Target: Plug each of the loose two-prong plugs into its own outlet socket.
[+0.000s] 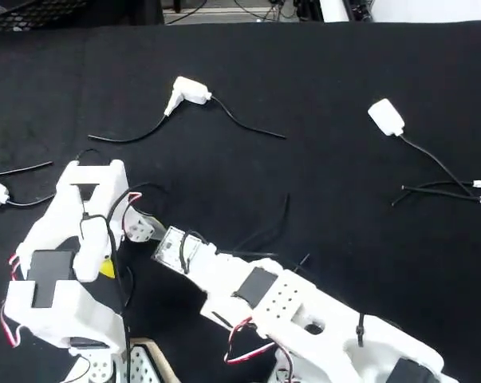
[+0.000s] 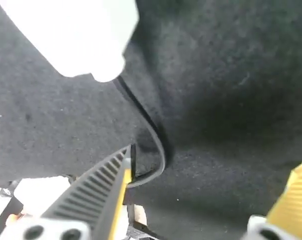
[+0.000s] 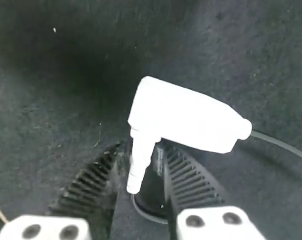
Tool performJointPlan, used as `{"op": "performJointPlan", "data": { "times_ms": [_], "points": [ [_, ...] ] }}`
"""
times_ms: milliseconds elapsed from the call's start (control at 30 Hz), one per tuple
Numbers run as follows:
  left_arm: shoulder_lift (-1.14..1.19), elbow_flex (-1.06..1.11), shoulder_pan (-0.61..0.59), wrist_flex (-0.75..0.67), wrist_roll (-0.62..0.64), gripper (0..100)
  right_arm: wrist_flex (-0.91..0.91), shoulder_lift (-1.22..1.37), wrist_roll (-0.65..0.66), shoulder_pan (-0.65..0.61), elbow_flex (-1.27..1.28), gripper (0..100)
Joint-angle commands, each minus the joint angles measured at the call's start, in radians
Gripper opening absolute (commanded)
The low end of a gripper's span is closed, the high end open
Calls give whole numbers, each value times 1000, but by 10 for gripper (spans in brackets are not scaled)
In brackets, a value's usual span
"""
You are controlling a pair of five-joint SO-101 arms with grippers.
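Right gripper (image 3: 139,156) narrow, still closing on stem of white angled plastic plug (image 3: 186,120), over black cloth table (image 1: 320,72). Left gripper (image 2: 216,156) wide open, holding nothing, thin black cord (image 2: 145,125) between its fingers. Left arm (image 1: 72,231) and right arm (image 1: 288,303) bent low, tips meeting. Second white angled plug (image 1: 188,90) and white rounded plug (image 1: 386,117) lie loose farther back, well apart

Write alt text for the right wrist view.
A white right-angle plug has its stem between the right gripper's closing black ridged fingers, over black cloth. Its thin black cable trails away.
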Motion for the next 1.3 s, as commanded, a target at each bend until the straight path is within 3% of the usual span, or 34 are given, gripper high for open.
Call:
{"op": "performJointPlan", "data": {
  "times_ms": [0,133,333,800,933,1100,1267],
  "points": [
    [-25,-5,-10,-9,-2,454,-12,-8,-6,-8,2,84],
    [-26,-4,22,-6,-2,454,-14,-12,-6,-8,-5,8],
    [-26,-4,130,37,-2,454,-15,-15,-6,-8,-7,11],
    [-37,-22,120,46,-2,454,-75,-10,-6,-5,-59,11],
    [-37,-73,130,152,-3,454,-80,-12,-6,-3,-64,11],
    [-34,-82,139,175,-3,454,-126,-8,-6,-2,-58,11],
    [-26,-79,243,176,-3,454,-129,-13,-6,-2,-65,11]
  ]
}}
